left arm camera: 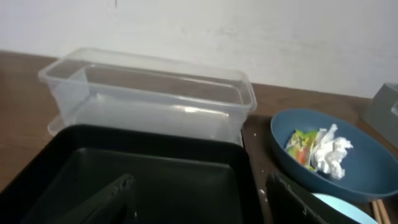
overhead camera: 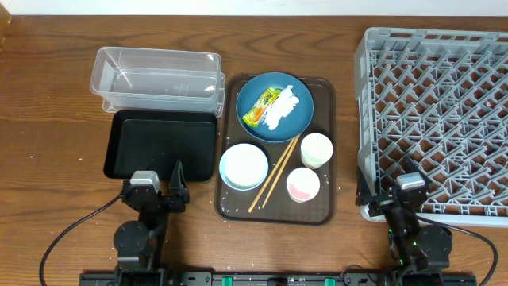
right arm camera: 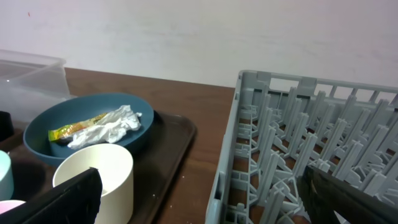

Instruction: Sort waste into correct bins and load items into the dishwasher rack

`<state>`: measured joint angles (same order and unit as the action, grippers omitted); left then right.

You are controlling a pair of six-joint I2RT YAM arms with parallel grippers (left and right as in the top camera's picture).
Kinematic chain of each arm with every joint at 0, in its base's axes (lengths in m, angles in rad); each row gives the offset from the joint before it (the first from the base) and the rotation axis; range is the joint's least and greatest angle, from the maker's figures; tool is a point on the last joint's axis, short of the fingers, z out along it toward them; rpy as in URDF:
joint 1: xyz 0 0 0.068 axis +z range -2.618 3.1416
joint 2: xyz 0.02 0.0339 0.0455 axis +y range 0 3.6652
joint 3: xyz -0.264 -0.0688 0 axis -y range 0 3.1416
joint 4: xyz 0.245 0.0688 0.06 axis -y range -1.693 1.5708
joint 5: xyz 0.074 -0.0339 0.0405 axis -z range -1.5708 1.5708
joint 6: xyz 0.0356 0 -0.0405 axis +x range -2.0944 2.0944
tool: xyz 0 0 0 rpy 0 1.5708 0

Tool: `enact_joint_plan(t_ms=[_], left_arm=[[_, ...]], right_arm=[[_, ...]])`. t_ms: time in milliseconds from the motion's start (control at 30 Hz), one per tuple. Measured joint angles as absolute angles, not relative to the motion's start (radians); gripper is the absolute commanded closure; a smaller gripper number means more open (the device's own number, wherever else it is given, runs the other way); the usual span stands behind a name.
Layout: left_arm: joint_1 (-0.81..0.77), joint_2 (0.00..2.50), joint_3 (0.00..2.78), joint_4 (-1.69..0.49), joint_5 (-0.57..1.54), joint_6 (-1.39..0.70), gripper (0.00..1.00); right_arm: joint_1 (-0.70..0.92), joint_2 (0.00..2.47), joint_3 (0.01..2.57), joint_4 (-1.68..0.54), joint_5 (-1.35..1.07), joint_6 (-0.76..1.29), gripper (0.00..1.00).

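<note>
Waste: small green-and-yellow snack wrapper [overhead camera: 258,110] and crumpled white paper napkin [overhead camera: 283,107] lie touching on the round dark-blue plate [overhead camera: 274,82], mid-table toward the far edge. I cannot pick out loose rice from the napkin.
Left gripper [overhead camera: 155,189]: at the near edge, left of middle, spread wide and holding nothing. It hangs over the near rim of the shallow black rectangular tray [overhead camera: 163,147], and the waste sits well apart from it, ahead and to its right.
Right gripper [overhead camera: 402,200]: near the near right corner, its fingers [right arm camera: 65,200] wide apart and empty. It is just beside the near left corner of the large light-grey plastic dishwasher rack [overhead camera: 361,119], with the waste well ahead and to its left.
Bins: clear plastic rectangular tub [overhead camera: 159,75] stands toward the far left corner, touching the black tray's far side.
Brown serving tray [overhead camera: 324,111]: it sits mid-table between the bins and the rack and carries the plate and the other dishes.
In the way: light-blue bowl [overhead camera: 244,167] sits between the left gripper and the plate. The plain white cup [overhead camera: 316,149] stands upright between the right gripper and the plate.
Nearby: white cup with a pink inside [overhead camera: 302,184] stands at the tray's near side. The wooden chopsticks [overhead camera: 274,175] lie slanted between the bowl and the cups.
</note>
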<state>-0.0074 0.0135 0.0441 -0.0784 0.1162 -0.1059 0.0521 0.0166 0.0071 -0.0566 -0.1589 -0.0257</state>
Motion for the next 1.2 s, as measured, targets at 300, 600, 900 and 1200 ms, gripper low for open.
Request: enact_joint_plan(t_ms=[300,600,900,1200], left_arm=[[-0.007,0.288,0.316,-0.339,0.120,-0.139,0.30],[-0.007,0.813,0.847,-0.749,0.128,-0.146,0.30],[-0.007,1.104,1.104,-0.981,0.130,-0.130,0.30],[-0.050,1.192,1.109,-0.698,0.215,-0.129,0.31]], right_arm=[[0.052,0.102,0.083,-0.075,-0.130,0.002,0.01],[0.052,0.481,0.414,-0.274,-0.112,0.023,0.01],[0.052,0.842,0.722,-0.519,-0.107,0.030,0.01],[0.052,0.897,0.754,-0.508,-0.109,0.030,0.01]])
